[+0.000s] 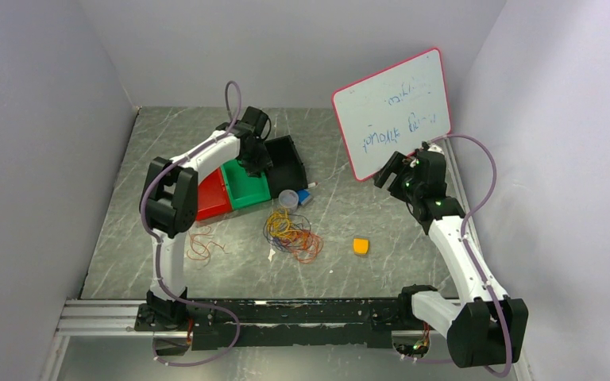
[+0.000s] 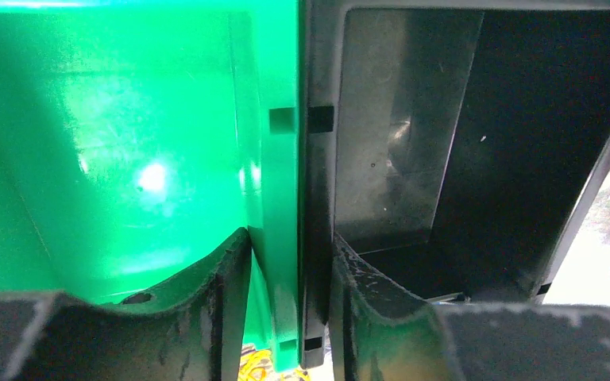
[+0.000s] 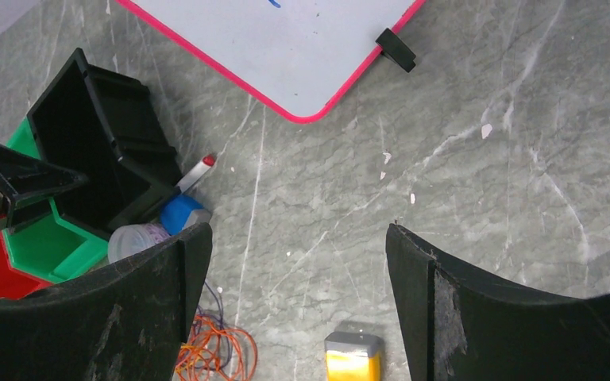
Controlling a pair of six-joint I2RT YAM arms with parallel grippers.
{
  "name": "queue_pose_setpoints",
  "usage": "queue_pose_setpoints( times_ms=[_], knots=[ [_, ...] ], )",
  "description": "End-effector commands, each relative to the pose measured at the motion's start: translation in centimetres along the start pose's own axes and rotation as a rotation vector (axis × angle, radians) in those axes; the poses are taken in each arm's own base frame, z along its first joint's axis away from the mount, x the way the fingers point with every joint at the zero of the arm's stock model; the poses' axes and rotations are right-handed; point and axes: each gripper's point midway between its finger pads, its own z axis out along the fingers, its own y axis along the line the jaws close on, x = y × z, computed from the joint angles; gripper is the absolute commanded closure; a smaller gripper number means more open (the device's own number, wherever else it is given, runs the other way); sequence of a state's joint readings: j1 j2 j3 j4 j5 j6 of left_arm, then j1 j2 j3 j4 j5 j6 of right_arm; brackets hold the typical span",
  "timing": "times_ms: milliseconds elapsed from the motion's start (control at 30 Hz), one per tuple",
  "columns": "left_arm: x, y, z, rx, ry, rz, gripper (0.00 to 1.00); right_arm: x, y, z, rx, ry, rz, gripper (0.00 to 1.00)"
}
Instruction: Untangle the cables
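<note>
A loose orange cable [image 1: 202,244] lies apart, near-left of the green bin [image 1: 248,186]; the knotted cables [image 1: 292,232] rest just in front of the black bin. Above the green bin's right wall the left gripper [image 2: 290,238] straddles the rim; pinching or not, I cannot tell. Far right of it, the right gripper [image 3: 298,230] gapes empty. Probably mid-task: next, pinch one strand.
</note>
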State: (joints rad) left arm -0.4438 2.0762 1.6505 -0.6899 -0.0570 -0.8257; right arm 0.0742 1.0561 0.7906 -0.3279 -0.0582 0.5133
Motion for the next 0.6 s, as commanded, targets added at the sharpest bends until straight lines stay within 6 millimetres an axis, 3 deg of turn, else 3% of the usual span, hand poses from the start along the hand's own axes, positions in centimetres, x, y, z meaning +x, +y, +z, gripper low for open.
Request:
queue_pose_setpoints(
  times_ms=[0, 200, 300, 433, 567],
  knots=[
    [-1.3, -1.3, -2.0, 0.055, -0.014, 0.013, 0.55, -0.4, 0.1, -0.7, -0.002, -0.022, -0.02, 0.16],
    [-4.2, 1.9, -7.1, -0.025, -0.143, 0.048, 0.36, -0.6, 0.6, -0.7, -0.024, -0.029, -0.025, 0.16],
    [-4.4, 4.0, -10.0, -0.052, -0.208, 0.047, 0.31, -0.6, 0.6, -0.5, -0.031, -0.028, -0.028, 0.16],
    [-2.4, 8.2, -12.5, -0.132, -0.24, 0.0, 0.32, -0.4, 0.7, -0.2, -0.039, -0.018, -0.027, 0.16],
    [1.7, 12.1, -14.0, -0.166, -0.215, -0.088, 0.34, -0.2, 0.8, 0.0, -0.043, -0.015, -0.022, 0.16]
  ],
)
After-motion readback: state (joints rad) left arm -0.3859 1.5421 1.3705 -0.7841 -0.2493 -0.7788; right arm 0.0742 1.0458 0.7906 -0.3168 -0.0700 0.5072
